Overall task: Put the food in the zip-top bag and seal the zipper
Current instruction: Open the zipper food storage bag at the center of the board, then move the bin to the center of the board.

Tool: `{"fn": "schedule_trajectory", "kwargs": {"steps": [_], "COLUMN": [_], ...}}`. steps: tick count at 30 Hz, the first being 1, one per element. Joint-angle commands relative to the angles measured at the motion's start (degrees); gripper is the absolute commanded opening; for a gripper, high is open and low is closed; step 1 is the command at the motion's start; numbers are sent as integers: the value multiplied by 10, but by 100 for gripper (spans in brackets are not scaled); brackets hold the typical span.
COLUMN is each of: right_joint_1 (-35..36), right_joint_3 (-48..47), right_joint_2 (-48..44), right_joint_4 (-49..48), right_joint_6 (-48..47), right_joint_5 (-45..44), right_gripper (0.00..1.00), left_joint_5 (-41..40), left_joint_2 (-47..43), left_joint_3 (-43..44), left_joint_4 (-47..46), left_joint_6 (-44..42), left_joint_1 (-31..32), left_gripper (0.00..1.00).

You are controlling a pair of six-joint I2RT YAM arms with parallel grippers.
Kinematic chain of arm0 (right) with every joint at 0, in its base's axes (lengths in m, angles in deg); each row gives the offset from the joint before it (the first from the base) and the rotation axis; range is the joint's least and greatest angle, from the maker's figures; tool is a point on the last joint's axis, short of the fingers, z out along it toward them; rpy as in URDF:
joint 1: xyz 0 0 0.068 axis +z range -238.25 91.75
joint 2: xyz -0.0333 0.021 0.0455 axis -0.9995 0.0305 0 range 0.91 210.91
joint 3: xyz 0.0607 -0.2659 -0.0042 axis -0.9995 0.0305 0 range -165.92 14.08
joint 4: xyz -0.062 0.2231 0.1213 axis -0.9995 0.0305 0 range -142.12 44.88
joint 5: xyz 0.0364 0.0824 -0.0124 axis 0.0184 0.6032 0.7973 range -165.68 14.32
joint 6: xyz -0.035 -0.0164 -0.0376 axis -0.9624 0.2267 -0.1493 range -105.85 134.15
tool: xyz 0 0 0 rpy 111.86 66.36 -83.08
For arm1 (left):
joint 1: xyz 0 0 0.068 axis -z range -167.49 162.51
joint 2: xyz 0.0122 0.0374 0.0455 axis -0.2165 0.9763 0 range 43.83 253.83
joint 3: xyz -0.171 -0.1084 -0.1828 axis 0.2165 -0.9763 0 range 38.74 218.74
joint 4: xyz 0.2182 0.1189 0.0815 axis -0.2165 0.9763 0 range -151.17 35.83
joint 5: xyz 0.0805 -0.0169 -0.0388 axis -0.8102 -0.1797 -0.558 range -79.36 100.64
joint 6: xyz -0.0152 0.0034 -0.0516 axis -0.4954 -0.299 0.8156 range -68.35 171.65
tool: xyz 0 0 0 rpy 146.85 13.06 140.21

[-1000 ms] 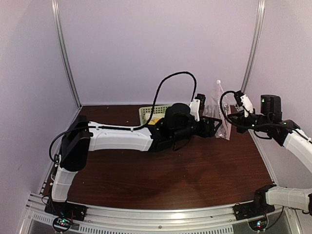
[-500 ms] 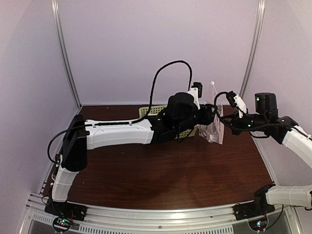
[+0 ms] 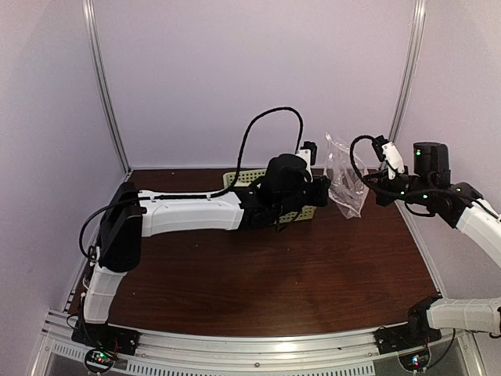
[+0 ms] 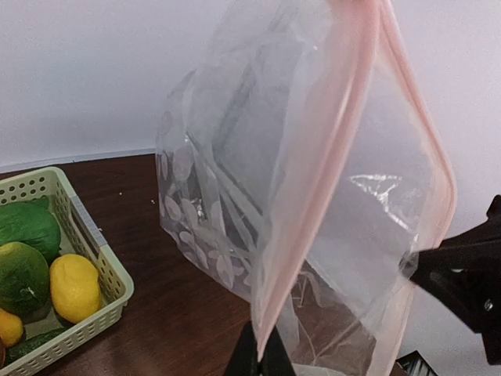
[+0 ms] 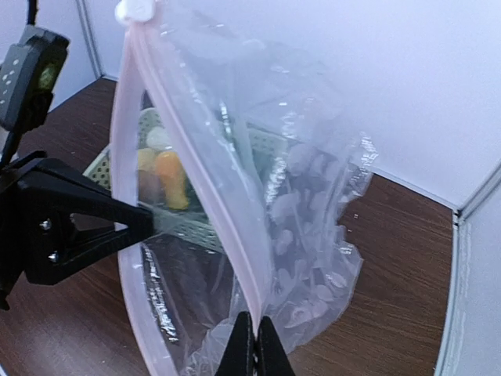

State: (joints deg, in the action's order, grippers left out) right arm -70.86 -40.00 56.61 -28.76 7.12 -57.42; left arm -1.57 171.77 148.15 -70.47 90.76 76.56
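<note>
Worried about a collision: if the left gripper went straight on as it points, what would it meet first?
The left gripper would press into the zip-top bag, whose zipper strip it is pinching. The right gripper, pinching the opposite side, sits to one side of that line, though depth is unclear.

No text, label, brand, number or sign was legible in any view. The bag [image 4: 205, 235] carried only a pale leaf-like print across the middle of the left wrist frame, with no lettering in it.
</note>
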Motion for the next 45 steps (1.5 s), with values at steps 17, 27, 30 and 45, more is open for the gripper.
{"fn": "schedule_trajectory", "kwargs": {"steps": [17,27,30,45], "right_joint_1": [-11,-18,-13,108], "right_joint_3": [-94,-155,-146,-253], "right_joint_2": [-7,41,76,376], "right_joint_4": [52,65,58,112], "right_joint_6": [6,-18,-65,-296], "right_joint_5": [30,181,174,11], "right_gripper": [46,90,90,63], "left_joint_5": [19,-55,-131,-247], "left_joint_2": [-91,-274,-342,-441], "left_joint_3": [27,-6,-70,-285], "left_joint_4": [27,250,284,354], "left_joint_6": [-266,-355,-430,-463], "left_joint_1": [-16,-73,-82,-228], "left_gripper": [0,0,0,0]}}
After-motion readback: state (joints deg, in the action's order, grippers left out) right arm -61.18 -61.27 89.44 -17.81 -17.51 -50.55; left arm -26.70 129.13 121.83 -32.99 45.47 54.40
